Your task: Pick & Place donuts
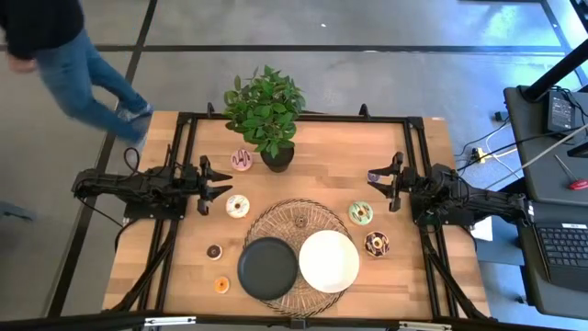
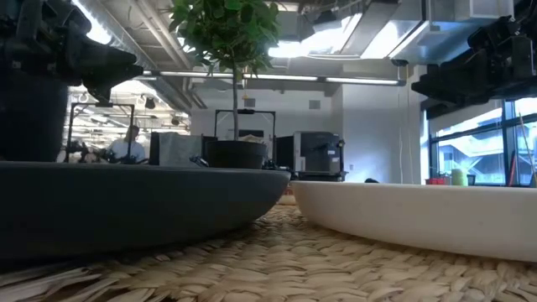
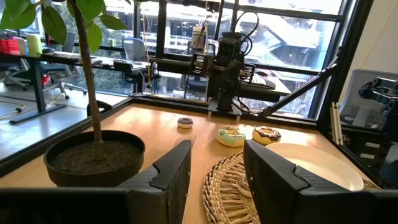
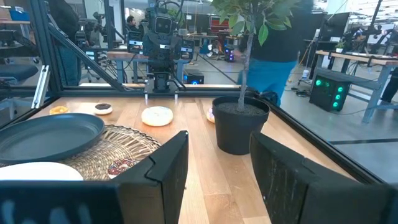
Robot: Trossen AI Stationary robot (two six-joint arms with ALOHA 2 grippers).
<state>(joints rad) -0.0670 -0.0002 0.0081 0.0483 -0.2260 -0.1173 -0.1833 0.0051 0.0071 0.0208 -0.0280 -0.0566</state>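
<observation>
Left gripper [image 1: 218,186] and right gripper [image 1: 382,181] raised at opposite table [image 1: 413,138] sides, fingers open, empty.

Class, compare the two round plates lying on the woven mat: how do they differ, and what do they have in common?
The black plate is dark, the white plate pale. The black plate lies toward the left arm's side of the woven mat, the white plate toward the right arm's side. Both are round, similar in size, hold no donuts, and sit side by side on the mat's near half.
</observation>
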